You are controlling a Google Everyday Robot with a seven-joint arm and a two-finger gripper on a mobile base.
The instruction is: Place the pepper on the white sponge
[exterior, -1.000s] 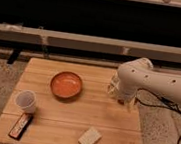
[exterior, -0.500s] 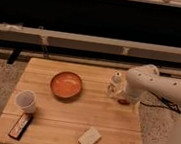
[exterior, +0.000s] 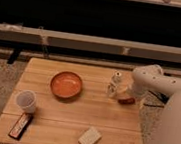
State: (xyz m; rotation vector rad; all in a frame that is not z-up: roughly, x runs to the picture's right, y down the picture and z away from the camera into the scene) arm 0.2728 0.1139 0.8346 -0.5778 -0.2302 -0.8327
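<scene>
Hand: the hand (exterior: pixel 130 96) is seen at the tip of the white arm, low over the right end of the tabletop (exterior: pixel 72 118). It is open.
Pepper: the pepper (exterior: pixel 127 101) is seen right under the hand, lying on the wood. It is only reached for, not gripped.
Change: against the view of 1 s ago, the arm is shifted to the right. The small whitish bottle (exterior: pixel 115 83), covered then, is now exposed just left of the hand, and the pepper is shown at the hand's tip.
Meaning: the pick-up step is judged to be in hand. No lift is seen, so the placing is not yet begun.
White sponge: the white sponge (exterior: pixel 89 138) lies well apart from the hand, toward the front and left of it, with nothing on it.
Other things: the orange bowl (exterior: pixel 66 84) stands well left of the hand. The cup (exterior: pixel 27 100) and the dark bar (exterior: pixel 20 125) lie farther left and forward.
Next move: a firm hold, a lift and a carry forward-left are called for.
Risk: the bottle, so near the hand, could be knocked.
</scene>
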